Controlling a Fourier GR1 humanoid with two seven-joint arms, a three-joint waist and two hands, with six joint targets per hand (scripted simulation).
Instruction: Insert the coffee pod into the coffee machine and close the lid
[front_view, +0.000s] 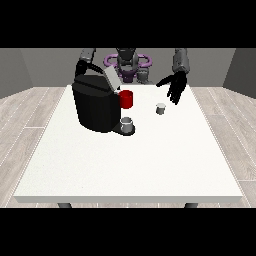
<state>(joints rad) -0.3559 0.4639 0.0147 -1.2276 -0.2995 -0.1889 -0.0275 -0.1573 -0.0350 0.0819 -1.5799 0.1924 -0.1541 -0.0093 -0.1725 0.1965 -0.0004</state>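
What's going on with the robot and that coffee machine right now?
Hand at the view's right open, hanging above the small pod on the table. Other hand hidden behind the coffee machine. Lid up. Nothing between pod and machine.

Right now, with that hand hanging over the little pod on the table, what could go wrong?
The hand at the view's right hangs open above the small grey coffee pod, not yet holding it; such a small thing might tip or slide as the fingers close. On the way to the black coffee machine, the hand could bump the red pod holder or the grey cup in front. The raised lid leaves a narrow opening to hit.
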